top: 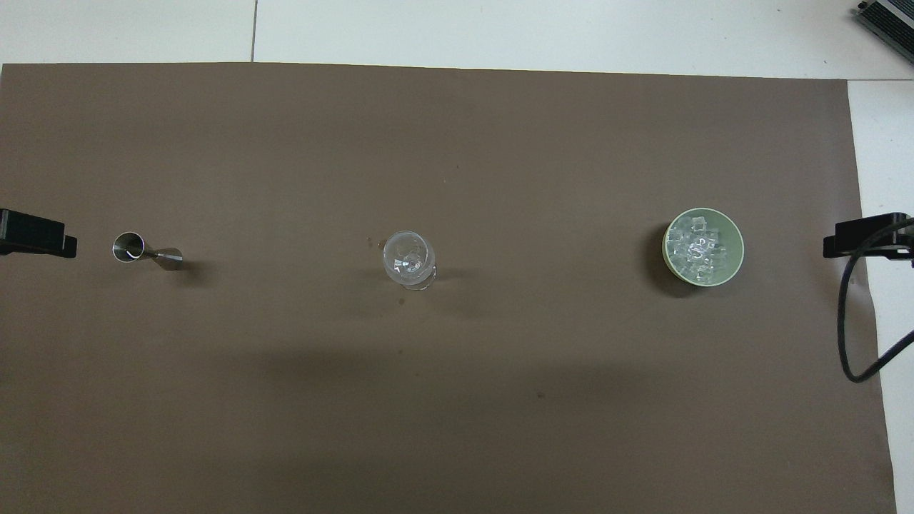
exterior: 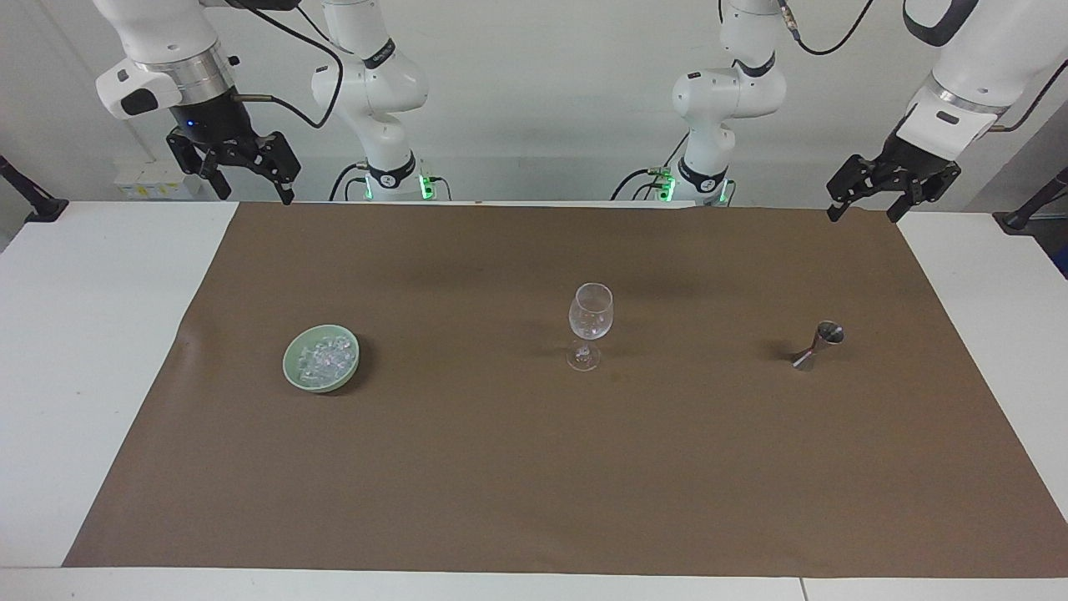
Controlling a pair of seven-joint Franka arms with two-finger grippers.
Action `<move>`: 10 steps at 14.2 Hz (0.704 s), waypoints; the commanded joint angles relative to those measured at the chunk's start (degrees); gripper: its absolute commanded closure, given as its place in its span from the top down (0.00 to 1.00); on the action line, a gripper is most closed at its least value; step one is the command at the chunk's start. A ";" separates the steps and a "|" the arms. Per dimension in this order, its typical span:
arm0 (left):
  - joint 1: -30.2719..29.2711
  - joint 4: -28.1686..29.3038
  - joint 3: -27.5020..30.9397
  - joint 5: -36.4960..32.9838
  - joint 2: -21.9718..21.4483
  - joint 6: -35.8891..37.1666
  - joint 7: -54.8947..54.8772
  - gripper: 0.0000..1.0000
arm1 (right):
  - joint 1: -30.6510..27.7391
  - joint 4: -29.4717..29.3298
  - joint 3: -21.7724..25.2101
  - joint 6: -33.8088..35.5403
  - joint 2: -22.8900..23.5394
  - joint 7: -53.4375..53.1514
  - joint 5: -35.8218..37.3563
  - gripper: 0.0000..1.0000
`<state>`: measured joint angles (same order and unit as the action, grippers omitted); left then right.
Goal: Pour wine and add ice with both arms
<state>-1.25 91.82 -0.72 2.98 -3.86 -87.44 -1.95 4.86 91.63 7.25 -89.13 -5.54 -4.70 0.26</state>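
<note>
Glassy ice (exterior: 327, 357) chunks heaped in round green bowl (exterior: 294, 367), beside clear stemmed glass (exterior: 590, 321) and steel jigger (exterior: 818, 345) on matte brown mat (exterior: 534, 467). Left gripper (exterior: 863, 209), right gripper (exterior: 246, 188): raised, fingers spread, holding nothing.

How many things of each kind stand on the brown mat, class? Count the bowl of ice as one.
Stemmed glass: 1
Metal jigger: 1
Green bowl of ice: 1
Total: 3

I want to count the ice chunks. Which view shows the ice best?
The overhead view: it looks straight down into the green bowl, showing the ice as separate chunks. The facing view shows the ice slantwise, chunks overlapping.
</note>
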 commanded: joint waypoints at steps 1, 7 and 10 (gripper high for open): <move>-0.69 0.82 -0.33 0.01 -1.23 0.95 -0.78 1.00 | -0.29 0.92 -0.22 -0.18 -0.53 1.62 -0.70 1.00; -0.69 1.08 -0.33 0.01 -1.41 0.78 -0.08 1.00 | -0.29 0.83 -0.48 1.15 -0.88 1.89 -0.70 1.00; -0.69 0.99 -0.33 0.01 -1.41 1.04 1.15 1.00 | -0.29 0.74 -0.39 1.42 -0.88 1.89 -0.70 1.00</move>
<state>-1.25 91.82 -0.72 2.98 -3.97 -87.08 -1.66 4.93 91.64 7.04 -88.11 -5.55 -4.62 0.26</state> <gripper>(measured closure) 0.000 0.000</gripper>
